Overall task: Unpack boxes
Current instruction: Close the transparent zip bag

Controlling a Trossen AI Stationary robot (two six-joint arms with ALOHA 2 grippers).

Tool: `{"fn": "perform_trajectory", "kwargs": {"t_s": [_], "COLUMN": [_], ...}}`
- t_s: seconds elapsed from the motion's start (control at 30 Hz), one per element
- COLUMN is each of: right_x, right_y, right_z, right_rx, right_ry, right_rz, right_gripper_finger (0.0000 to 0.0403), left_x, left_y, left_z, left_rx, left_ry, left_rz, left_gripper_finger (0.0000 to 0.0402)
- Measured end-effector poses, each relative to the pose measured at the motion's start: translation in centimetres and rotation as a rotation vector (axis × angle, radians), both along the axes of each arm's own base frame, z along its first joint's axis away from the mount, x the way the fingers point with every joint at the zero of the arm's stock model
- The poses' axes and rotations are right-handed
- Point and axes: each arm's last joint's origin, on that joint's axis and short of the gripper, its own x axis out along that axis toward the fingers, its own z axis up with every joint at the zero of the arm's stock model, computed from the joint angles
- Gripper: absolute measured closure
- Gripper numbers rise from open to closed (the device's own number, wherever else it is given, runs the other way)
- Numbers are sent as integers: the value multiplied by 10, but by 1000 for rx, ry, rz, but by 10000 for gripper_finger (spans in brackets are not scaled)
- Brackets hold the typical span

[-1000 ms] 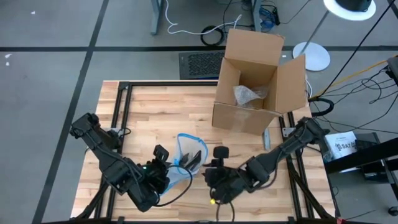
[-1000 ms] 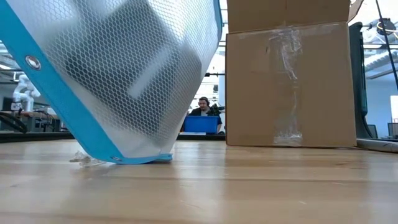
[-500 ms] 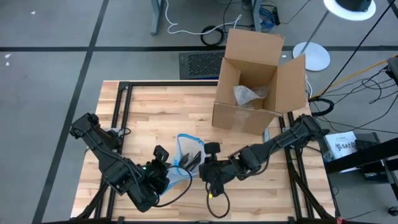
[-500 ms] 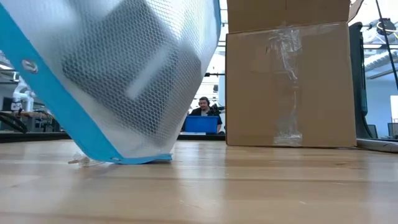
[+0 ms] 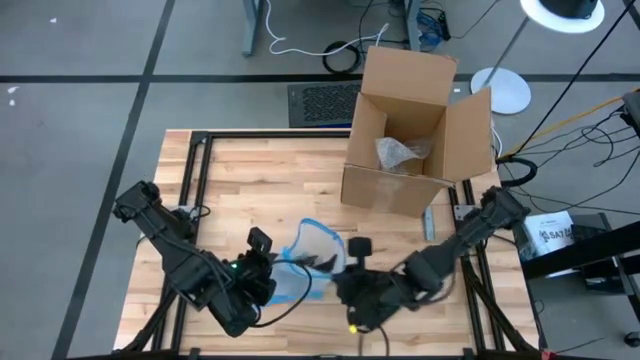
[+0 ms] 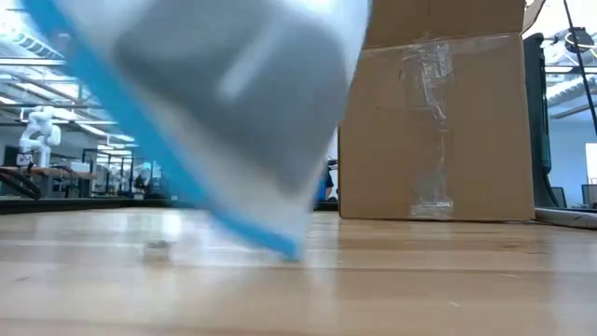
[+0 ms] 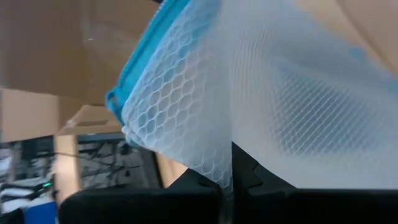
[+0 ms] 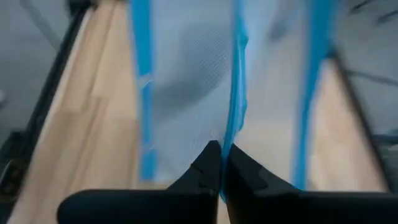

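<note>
The open brown cardboard box [image 5: 410,130] stands on its bottom at the table's far right, flaps up, with a crumpled clear bag [image 5: 400,152] inside; in the low view the box [image 6: 434,121] shows its taped side. A clear honeycomb pouch with blue edges [image 5: 312,255] hangs between my two grippers near the table's front middle. It fills the low view as a blurred pouch [image 6: 233,103] with something dark inside. My left gripper [image 5: 280,264] is shut on its left part and my right gripper [image 5: 336,268] on its right part. My left gripper pinches the pouch's honeycomb wall [image 7: 219,168] between its two shut fingers, away from the blue edge [image 7: 134,74]. The pouch spreads out beyond the fingers. One layer or several, I cannot tell. My right gripper pinches a blue-edged seam of the pouch [image 8: 231,134] between its two shut fingertips, the seam running on away from the fingers. The pouch's lowest corner [image 6: 287,250] hangs close to the table top; whether it touches I cannot tell.
A black grille-topped unit [image 5: 322,103] sits on the floor beyond the table's far edge. A white lamp base [image 5: 508,90] and cables lie at the far right. Black frame rails [image 5: 195,170] run along the table's sides. A small scrap [image 6: 156,247] lies on the wood.
My right gripper has moved only a little overall and has just shut on the pouch's blue edge. The pouch has swung and stretched toward the right, its lower corner shifting right along the table in the low view.
</note>
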Motion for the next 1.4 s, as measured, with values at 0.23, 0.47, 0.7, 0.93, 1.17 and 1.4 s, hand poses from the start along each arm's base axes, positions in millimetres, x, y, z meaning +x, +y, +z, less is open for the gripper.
{"fn": "perform_trajectory", "kwargs": {"t_s": [0.23, 0.47, 0.7, 0.93, 1.17, 1.4], "right_x": [-21, -20, -19, -22, -27, -20], "right_y": [-2, 0, 25, 54, 70, 79], "right_z": [27, 23, -5, -28, -30, -29], "right_rx": [-112, -128, 64, 95, 135, 178], "right_ry": [-156, -141, -1, 11, -24, -84], "right_rz": [-105, -102, -36, -18, 4, 56], "right_gripper_finger": [402, 402, 403, 403, 403, 403], "left_x": [6, 10, 13, 19, 23, 25], "left_y": [9, 16, 9, 2, -2, 0], "left_z": [4, 6, 2, 4, -3, -3], "left_rx": [153, 234, 35, -29, -20, -5], "left_ry": [-110, -148, -44, -58, -41, -39], "left_rz": [65, 98, 26, -41, -99, -97], "left_gripper_finger": [401, 401, 401, 401, 401, 401]}}
